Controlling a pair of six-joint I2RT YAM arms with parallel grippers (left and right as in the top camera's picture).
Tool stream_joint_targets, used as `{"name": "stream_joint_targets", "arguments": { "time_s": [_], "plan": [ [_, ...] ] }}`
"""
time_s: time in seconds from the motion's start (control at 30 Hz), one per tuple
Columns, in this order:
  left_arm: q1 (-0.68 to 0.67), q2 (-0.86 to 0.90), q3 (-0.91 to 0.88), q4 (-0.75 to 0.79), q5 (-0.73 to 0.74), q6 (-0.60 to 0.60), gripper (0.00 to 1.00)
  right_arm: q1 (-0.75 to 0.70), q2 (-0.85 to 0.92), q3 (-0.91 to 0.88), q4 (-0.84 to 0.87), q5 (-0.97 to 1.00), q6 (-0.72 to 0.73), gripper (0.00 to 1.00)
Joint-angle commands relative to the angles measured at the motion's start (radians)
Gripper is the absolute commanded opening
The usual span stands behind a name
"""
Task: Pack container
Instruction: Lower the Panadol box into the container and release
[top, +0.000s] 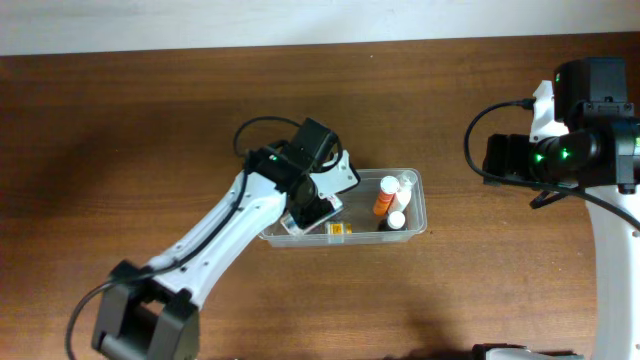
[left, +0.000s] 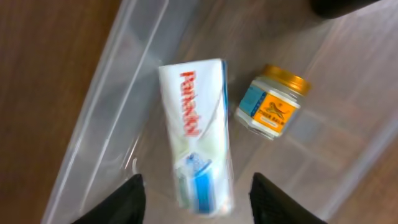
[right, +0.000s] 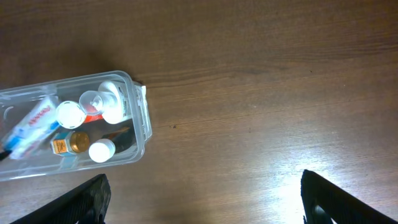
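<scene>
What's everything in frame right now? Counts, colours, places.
container: 1, clear, mid-table
Panadol box: 1, white with red lettering and blue, lying in the container at the left arm's end
jar: 1, gold lid and orange label, in the container beside the box
orange bottle: 1, orange with white cap, container's other end
white bottle: 1, white, next to the orange bottle
small bottle: 1, dark with white cap, same end
table: 1, brown wood
left tool: 1, black, open, over the box
right tool: 1, black, open, over bare table beside the container
</scene>
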Motion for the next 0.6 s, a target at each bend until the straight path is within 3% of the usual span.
{"name": "stream_joint_targets", "arguments": {
  "time_s": [0.0, 0.2, 0.23, 0.27, 0.47, 0.57],
  "plan": [
    [0.000, 0.005, 0.000, 0.008, -0.007, 0.026, 0.58, -0.006, 0.004, -0.005, 0.000, 0.011, -0.001, 0.89],
    [0.024, -0.133, 0.063, 0.010, -0.167, -0.163, 0.63, -0.006, 0.004, -0.005, 0.001, 0.011, -0.001, 0.89],
    [0.040, -0.163, 0.064, 0.018, -0.175, -0.192, 0.75, -0.004, 0.005, -0.005, 0.002, 0.011, -0.001, 0.90],
    [0.064, -0.196, 0.064, 0.032, -0.181, -0.228, 0.99, -0.002, 0.005, -0.005, 0.005, 0.007, -0.002, 0.89],
    [0.351, -0.312, 0.064, 0.076, -0.180, -0.545, 0.99, 0.023, 0.023, -0.005, 0.060, -0.079, -0.053, 0.90],
    [0.459, -0.308, 0.064, 0.060, -0.166, -0.618, 0.99, 0.051, 0.061, -0.005, 0.082, -0.080, -0.068, 0.90]
  ]
}}
